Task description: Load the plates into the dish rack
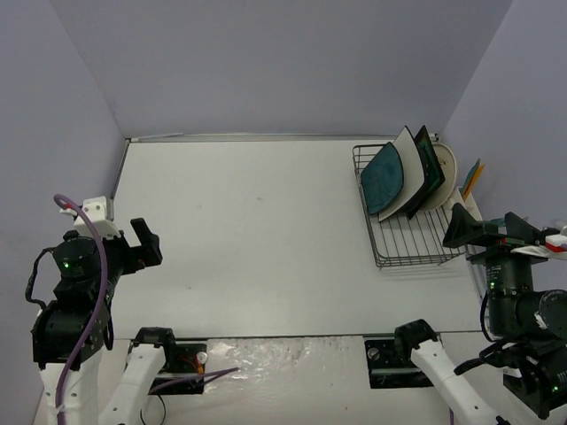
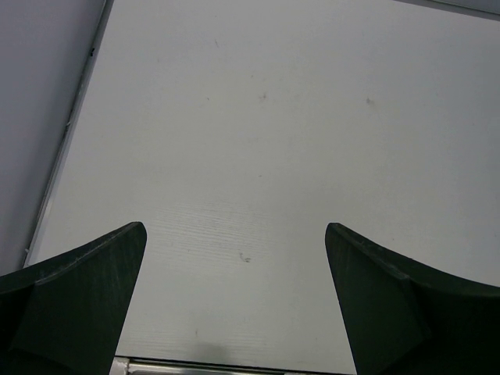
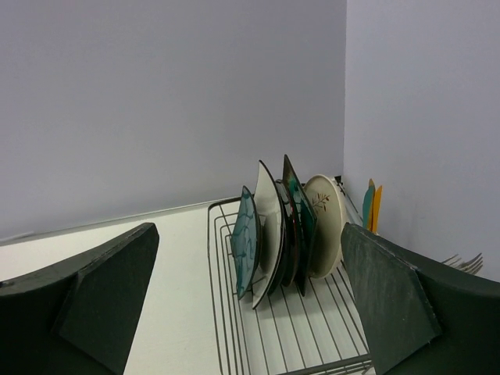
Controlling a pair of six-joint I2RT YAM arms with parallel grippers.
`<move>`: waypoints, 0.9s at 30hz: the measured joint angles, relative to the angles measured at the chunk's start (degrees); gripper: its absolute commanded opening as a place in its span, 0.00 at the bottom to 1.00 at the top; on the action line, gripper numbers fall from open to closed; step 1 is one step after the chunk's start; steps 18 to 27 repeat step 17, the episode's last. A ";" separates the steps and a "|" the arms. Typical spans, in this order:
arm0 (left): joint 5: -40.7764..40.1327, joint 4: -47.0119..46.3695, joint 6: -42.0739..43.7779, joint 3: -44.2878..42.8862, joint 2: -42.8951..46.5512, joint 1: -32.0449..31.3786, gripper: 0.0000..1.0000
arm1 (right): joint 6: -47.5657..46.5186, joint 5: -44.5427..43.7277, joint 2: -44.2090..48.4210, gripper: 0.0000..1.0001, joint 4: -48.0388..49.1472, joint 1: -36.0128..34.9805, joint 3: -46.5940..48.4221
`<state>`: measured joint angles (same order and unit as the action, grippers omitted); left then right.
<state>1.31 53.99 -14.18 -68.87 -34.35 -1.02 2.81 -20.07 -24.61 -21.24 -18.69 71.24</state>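
Black wire is forming the dish rack (image 1: 416, 239), which is sitting at the far right of the white table (image 1: 266, 230) in the overhead view. All five plates are standing on edge in its far end, leaning one against the next: the teal-blue plate (image 1: 383, 181) leftmost, then the white square plate (image 1: 403, 168), two dark plates and the cream round plate (image 1: 446, 173). The left gripper (image 1: 142, 241) is hanging over the table's left edge, well apart from the rack. The right gripper (image 1: 465, 228) is hovering just beside the rack's right side.

From the left wrist, the dark fingers (image 2: 86, 289) are spreading wide over bare table and gripping nothing.

From the right wrist, the jaws are likewise gaping wide and carrying nothing, facing the rack. The five plates are showing in the same order between the prongs. Teal and orange utensil handles (image 3: 373, 205) are sticking up behind them by the wall.
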 measured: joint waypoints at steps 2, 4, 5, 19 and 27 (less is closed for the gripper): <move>-0.69 0.23 -0.07 0.63 1.99 -0.93 0.97 | 0.00 -0.21 0.88 1.00 -0.05 -0.23 0.00; -1.41 0.22 -0.23 1.36 3.52 -1.14 0.97 | 0.03 -0.29 1.17 1.00 -0.31 -0.43 -0.01; -1.57 0.12 -0.37 1.81 4.14 -1.14 0.97 | 0.12 -0.27 1.21 1.00 -0.40 -0.48 -0.11; -2.44 0.45 -1.08 3.20 5.51 -1.18 0.97 | 0.57 -0.18 2.61 1.00 -1.31 -0.83 -1.28; -2.44 0.45 -1.08 3.20 5.51 -1.18 0.97 | 0.57 -0.18 2.61 1.00 -1.31 -0.83 -1.28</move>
